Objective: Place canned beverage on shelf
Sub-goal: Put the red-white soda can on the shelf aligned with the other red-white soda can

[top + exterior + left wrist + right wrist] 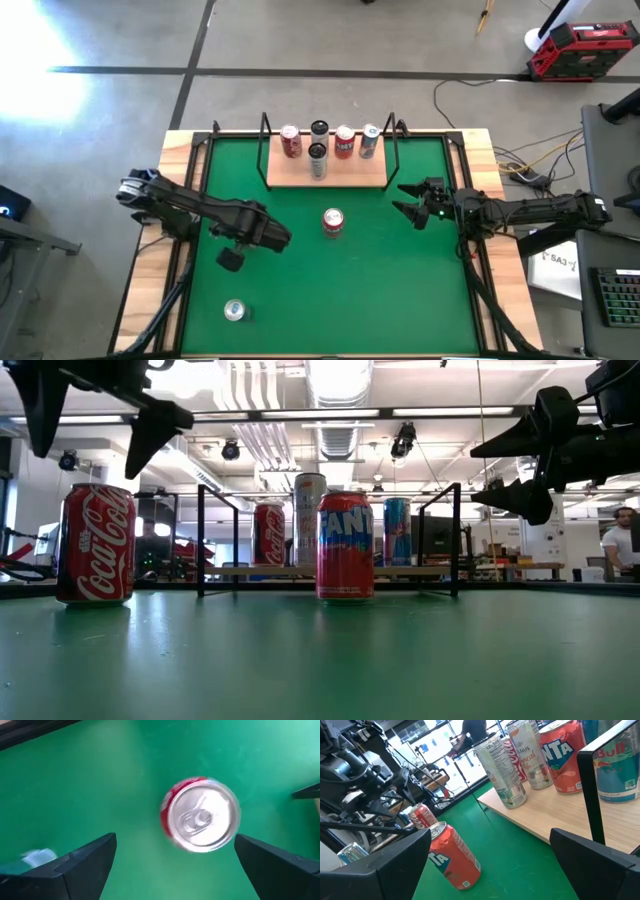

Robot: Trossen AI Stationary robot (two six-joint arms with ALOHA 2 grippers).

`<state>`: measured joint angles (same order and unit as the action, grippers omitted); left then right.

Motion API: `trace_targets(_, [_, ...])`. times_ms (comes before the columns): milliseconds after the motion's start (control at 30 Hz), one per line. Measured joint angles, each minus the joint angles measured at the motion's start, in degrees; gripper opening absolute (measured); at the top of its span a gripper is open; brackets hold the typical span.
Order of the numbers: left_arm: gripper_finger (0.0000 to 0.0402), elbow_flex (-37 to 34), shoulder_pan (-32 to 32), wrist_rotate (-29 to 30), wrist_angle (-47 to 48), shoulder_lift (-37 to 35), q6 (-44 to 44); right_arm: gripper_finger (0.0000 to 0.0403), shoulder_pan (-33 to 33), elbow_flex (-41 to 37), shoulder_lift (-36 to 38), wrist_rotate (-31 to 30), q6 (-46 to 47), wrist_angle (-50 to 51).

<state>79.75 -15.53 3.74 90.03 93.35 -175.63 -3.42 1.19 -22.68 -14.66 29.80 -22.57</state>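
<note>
Progress looks partial to me: the green mat fills most of the table, and at its far edge the shelf already carries five cans, four in a back row and a dark slim one just in front, while three cans are left on the mat. Of these, the Fanta can stands upright near the mat's middle, just in front of the shelf, and the Coca-Cola can stands upright well apart from it, on the left part of the mat. My left gripper hangs above the Coca-Cola can with its fingers spread and nothing in them; its wrist camera looks straight down on a red can's silver top, which I take to be the Coca-Cola can, so I judge I am lining up on it and have not yet closed. My right gripper waits beside the shelf's right end, jaws wide and empty. Hard to judge from above is how high either gripper rides, and the labels on the shelved cans read only in part, some cut off by the black uprights.
</note>
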Motion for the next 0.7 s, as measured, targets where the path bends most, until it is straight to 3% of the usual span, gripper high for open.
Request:
trace_targets(367, [0.0389,-12.0,1.6,4.9,-8.4,-7.4,4.3,0.0400,0.0,0.0,0.0,0.0,0.0,0.0])
trace_targets(700, [0.0389,-22.1,3.1,5.4,-20.5,-14.6,18.1,0.0400,0.0,0.0,0.0,0.0,0.0,0.0])
